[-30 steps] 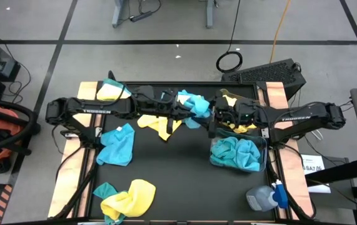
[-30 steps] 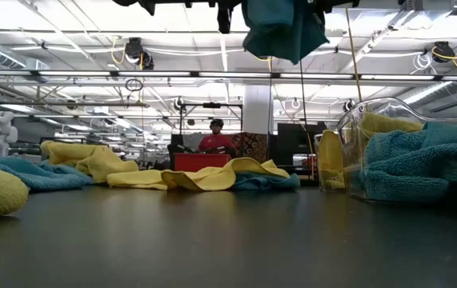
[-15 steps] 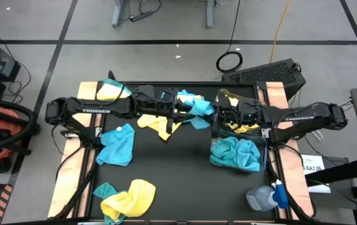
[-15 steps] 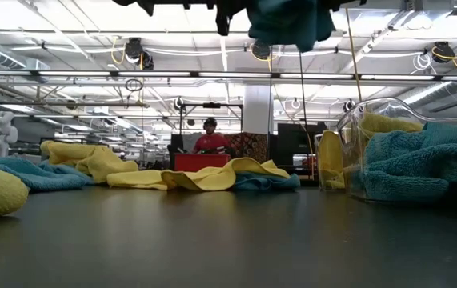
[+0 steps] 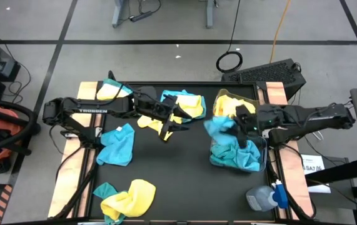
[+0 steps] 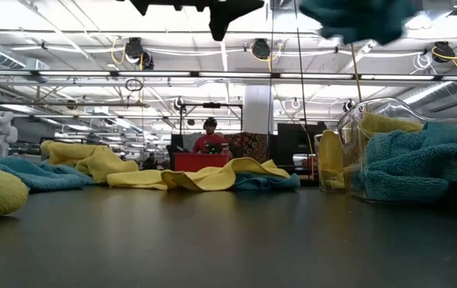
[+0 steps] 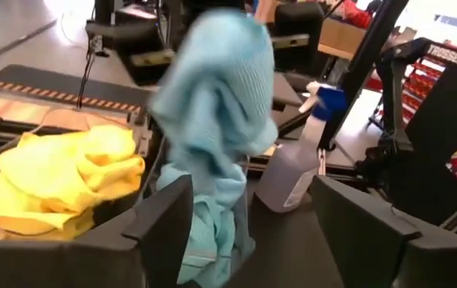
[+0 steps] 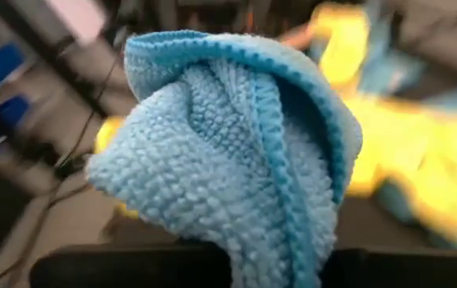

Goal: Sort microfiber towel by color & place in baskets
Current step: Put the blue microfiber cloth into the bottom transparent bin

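Observation:
A teal microfiber towel (image 5: 217, 128) hangs bunched in the air, with my right gripper (image 5: 237, 128) shut on it, above the left rim of the near basket (image 5: 265, 150), which holds teal towels. The far basket (image 5: 219, 94) holds yellow towels. My left gripper (image 5: 173, 127) stands open at mid-table, with nothing between its fingers (image 7: 164, 220). Loose yellow and teal towels lie flat on the table: (image 5: 156, 123), (image 5: 184, 102), (image 5: 117, 145), (image 5: 128, 199). My right gripper holds the teal towel by a bunched-up part (image 8: 236, 200); several folds show. The bunch hides the fingers in the right wrist view. The gripper comes at it about level from the table's right side. The towel is lifted clear and droops a little past the fingers (image 7: 216, 104).
A grey spray bottle with a blue cap (image 5: 264, 197) lies at the near right corner. A black box-like case sits beyond the far right edge. A person in red (image 6: 210, 140) stands far behind the table. The dark table top (image 5: 178, 169) is bare at near centre.
My left gripper has opened, let go of the teal towel and drawn back toward the table's left and near side. My right gripper has shut on the towel and carried it, still lifted, toward the right, to above the baskets.

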Robot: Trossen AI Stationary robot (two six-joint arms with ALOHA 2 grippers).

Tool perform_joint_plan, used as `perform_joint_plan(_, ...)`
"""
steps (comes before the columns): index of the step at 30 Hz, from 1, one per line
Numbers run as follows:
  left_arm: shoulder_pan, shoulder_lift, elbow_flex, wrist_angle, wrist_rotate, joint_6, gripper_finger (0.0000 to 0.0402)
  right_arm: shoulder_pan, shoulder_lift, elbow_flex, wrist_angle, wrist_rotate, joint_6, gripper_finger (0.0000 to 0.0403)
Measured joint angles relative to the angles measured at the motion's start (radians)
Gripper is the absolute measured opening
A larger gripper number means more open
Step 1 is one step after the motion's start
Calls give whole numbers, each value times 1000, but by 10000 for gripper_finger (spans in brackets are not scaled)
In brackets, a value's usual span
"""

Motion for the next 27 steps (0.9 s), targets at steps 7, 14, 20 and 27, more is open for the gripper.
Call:
perform_joint_plan(7,-1,1,0,-131,0,0,263,132,-20,0,-357,-99,190,14)
perform_joint_plan(14,0,1,0,-237,-3,27,262,213,57,0,-531,-60,248,16)
perform_joint_plan(20,0,1,0,-342,-5,34,262,219,168,-50,-530,-57,231,18)
perform_joint_plan(27,0,1,0,-465,-4,53,262,219,274,-138,-466,-56,238,19)
